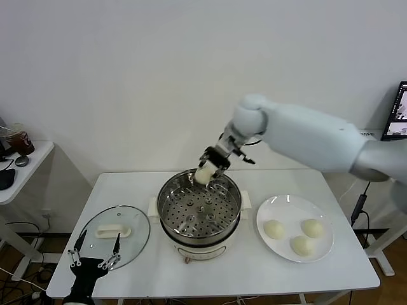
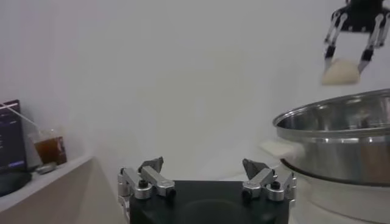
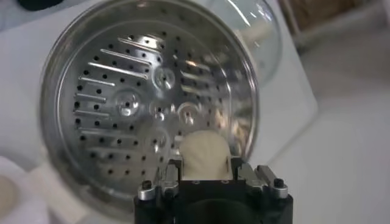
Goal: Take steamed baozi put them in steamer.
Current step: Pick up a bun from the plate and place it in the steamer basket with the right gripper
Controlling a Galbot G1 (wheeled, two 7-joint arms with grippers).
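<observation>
Right hand (image 1: 208, 166), closed on a pale cream dough bun (image 1: 205, 174), hovers over the far rim of the shiny perforated steel steamer (image 1: 199, 213) at mid-tabletop; next, I judge, lowering and releasing.

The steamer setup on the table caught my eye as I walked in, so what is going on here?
The right gripper is shut on one bun and holds it over the far rim of the empty steamer. Three more buns wait on the white plate to the steamer's right. The glass lid lies on the table to its left. The left gripper is parked low by the lid, jaws open and empty.
</observation>
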